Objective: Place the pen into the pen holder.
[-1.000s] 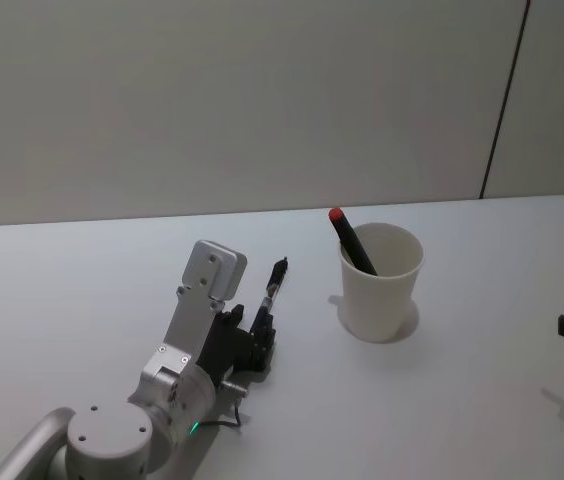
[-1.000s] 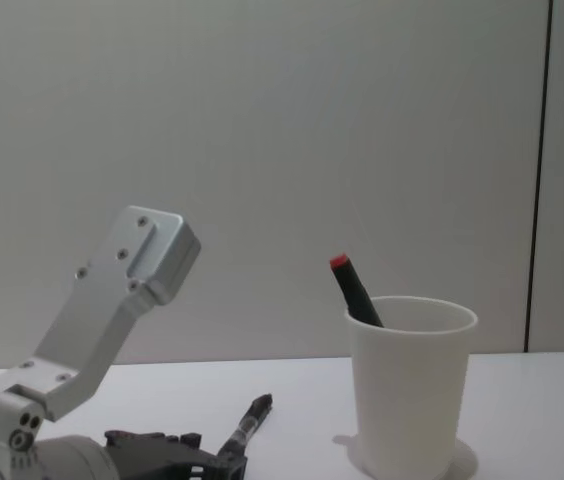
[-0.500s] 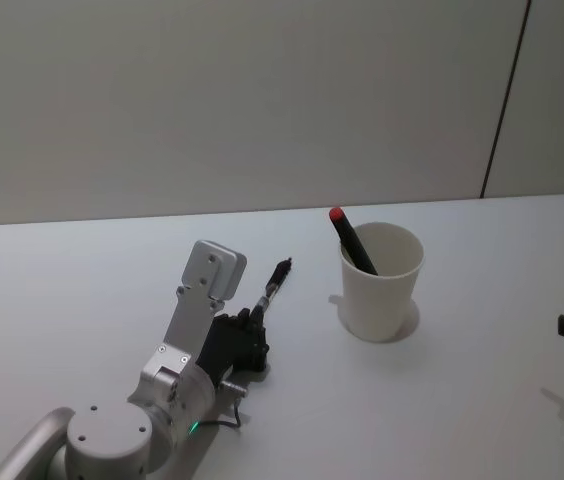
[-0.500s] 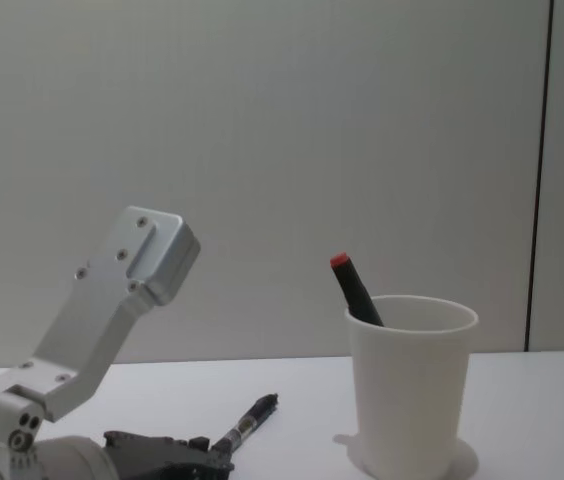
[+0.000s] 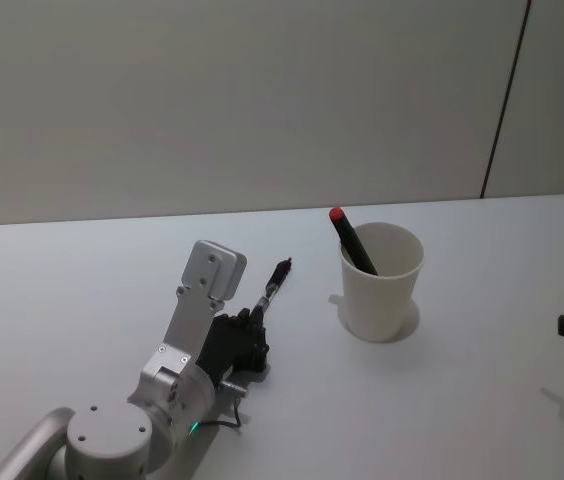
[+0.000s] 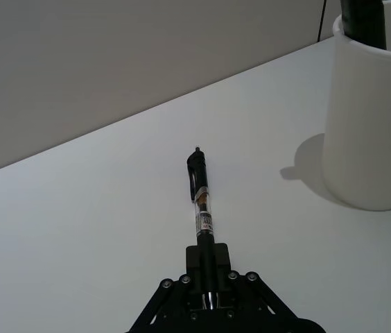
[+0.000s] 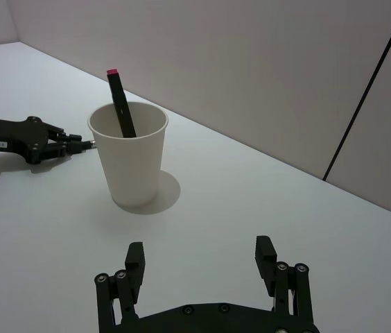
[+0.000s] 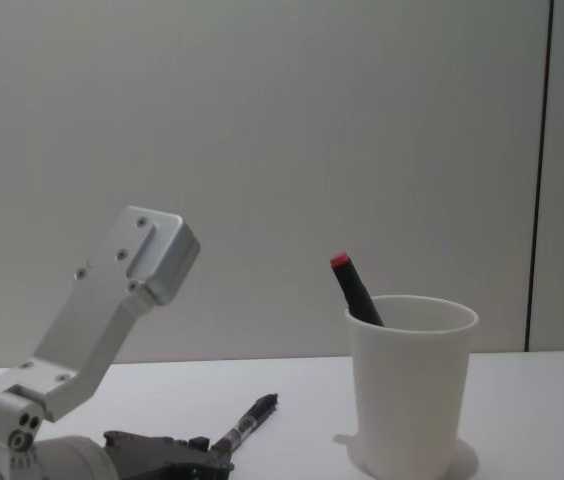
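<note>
Task is at an early stage, grasp made but no delivery. The left gripper [image 6: 208,269] sits low over the table [image 5: 82,290], near-left of centre, with its fingers pinched on the writing end of the pen [image 6: 200,201]. The pen's body sticks out ahead of the fingers with its clip end aimed to the far right. It lies very low and roughly flat along the table; I cannot tell whether it is just off the surface or resting on it. The pen holder [image 5: 380,290] stands upright to the right of the pen, well apart from the clip end, with bare table between them. Not yet done, as I judge it: lift the pen, carry it right to above the rim, tip it upright, let go into the cup. The pen holder is not empty: a dark marker [image 5: 350,238] with a red cap leans inside against the left side of the rim, red end poking above it, so the free opening is more toward the right and near side. I see nothing else in the cup, and its bottom is hidden from these views. The right gripper [image 7: 200,253] is parked at the near right, well clear of the cup, fingers spread wide apart and holding nothing.
</note>
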You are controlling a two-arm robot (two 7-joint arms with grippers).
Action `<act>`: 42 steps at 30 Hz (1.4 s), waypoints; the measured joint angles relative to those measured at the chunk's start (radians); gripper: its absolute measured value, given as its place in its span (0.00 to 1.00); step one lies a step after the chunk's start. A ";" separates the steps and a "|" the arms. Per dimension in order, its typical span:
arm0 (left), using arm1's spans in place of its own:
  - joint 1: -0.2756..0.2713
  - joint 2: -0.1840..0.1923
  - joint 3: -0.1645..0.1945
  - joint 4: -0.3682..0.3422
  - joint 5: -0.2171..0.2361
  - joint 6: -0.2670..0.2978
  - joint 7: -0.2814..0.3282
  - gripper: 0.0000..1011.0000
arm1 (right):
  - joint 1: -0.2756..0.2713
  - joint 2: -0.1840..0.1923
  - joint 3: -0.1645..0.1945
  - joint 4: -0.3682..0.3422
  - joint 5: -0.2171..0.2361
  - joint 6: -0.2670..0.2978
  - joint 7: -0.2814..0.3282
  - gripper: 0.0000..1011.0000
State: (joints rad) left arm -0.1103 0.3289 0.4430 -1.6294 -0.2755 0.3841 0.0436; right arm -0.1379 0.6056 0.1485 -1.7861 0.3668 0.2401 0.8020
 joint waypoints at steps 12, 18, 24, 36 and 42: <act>0.000 0.000 0.000 0.000 0.000 0.000 0.000 0.12 | 0.000 0.000 0.000 0.000 0.000 0.000 0.000 0.99; 0.000 0.000 0.000 0.000 0.000 0.000 0.000 0.12 | 0.000 0.000 0.000 0.000 0.000 0.000 0.000 0.99; 0.000 0.000 0.000 0.000 0.000 0.000 0.000 0.12 | 0.000 0.000 0.000 0.000 0.000 0.000 0.000 0.99; 0.000 0.000 0.000 0.000 0.000 0.000 0.000 0.12 | 0.000 0.000 0.000 0.000 0.000 0.000 0.000 0.99; 0.000 0.000 0.000 0.000 0.000 0.000 0.000 0.12 | 0.000 0.000 0.000 0.000 0.000 0.000 0.000 0.99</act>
State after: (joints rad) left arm -0.1103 0.3289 0.4431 -1.6294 -0.2755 0.3841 0.0436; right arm -0.1379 0.6056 0.1485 -1.7861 0.3668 0.2401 0.8019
